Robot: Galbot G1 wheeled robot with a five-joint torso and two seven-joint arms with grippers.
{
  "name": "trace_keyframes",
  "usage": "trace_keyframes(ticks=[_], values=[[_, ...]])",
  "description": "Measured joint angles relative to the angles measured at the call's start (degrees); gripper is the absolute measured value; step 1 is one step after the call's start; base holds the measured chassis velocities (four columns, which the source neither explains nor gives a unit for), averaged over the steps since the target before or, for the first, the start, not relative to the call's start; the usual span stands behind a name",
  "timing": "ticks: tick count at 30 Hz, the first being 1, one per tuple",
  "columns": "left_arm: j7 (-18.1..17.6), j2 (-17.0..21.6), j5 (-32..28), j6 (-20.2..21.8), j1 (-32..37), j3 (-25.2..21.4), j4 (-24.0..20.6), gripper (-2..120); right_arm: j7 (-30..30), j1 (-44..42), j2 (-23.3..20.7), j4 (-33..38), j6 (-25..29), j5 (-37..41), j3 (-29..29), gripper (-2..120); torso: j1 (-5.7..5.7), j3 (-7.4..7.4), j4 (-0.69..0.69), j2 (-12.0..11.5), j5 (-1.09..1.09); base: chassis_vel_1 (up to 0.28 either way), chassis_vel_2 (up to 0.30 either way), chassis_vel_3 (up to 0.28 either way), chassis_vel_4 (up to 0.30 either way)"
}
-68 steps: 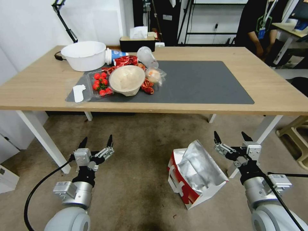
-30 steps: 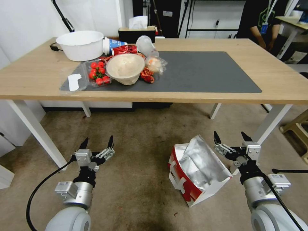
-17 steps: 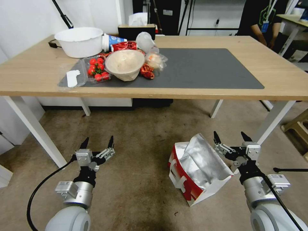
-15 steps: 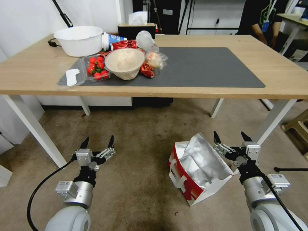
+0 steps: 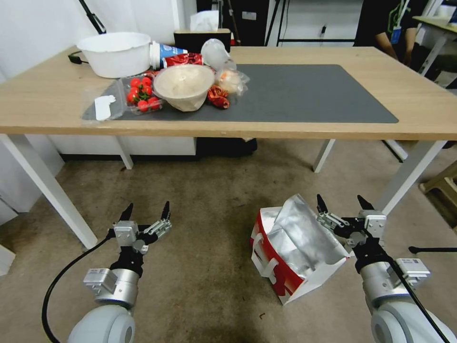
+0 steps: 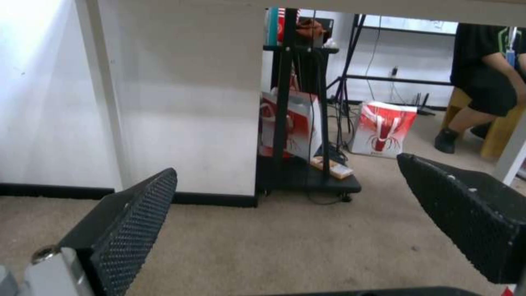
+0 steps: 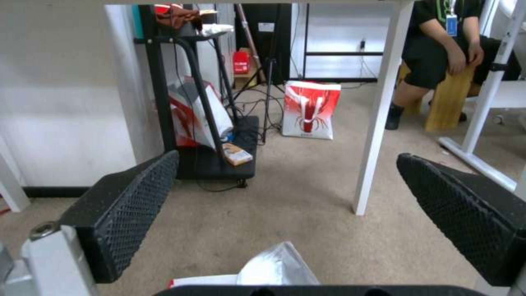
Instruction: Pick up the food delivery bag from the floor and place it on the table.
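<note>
White wall [image 6: 181, 102] with black skirting [image 6: 213, 199]; black rack [image 7: 192, 102] behind.

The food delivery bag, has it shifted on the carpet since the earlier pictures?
No. The food delivery bag keeps its place on the floor; only the robot's body lowered, sliding the table upward.

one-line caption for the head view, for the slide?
Food delivery bag on the floor before the table, right gripper open beside it, left gripper open.

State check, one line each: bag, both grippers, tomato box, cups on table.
food delivery bag: on the floor, upright, mouth open, foil lining showing.
left gripper: open, empty, low over carpet.
right gripper: open, empty, beside the bag.
tomato box: lid open.
clear cup: lying on its side.
blue cup: lying on its side.
</note>
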Motion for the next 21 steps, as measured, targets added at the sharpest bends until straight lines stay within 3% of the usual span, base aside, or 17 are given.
trace_keyframes(ticks=[4, 21], values=[[0.0, 0.0, 0.0, 0.0, 0.0, 0.0, 0.0, 100, 0.0, 0.1, 0.0, -0.1, 0.0, 0.0, 0.0, 100, -0.14, -0.42, 0.00, -0.6, 0.00, 0.000, 0.000, 0.000, 0.000], [0.1, -0.1, 0.0, 0.0, 0.2, -0.1, 0.1, 100, 0.0, 0.0, -0.3, -0.1, 0.0, 0.1, -0.1, 100, -1.43, -4.63, 0.00, -6.1, 0.00, 0.000, 0.000, 0.000, 0.000]])
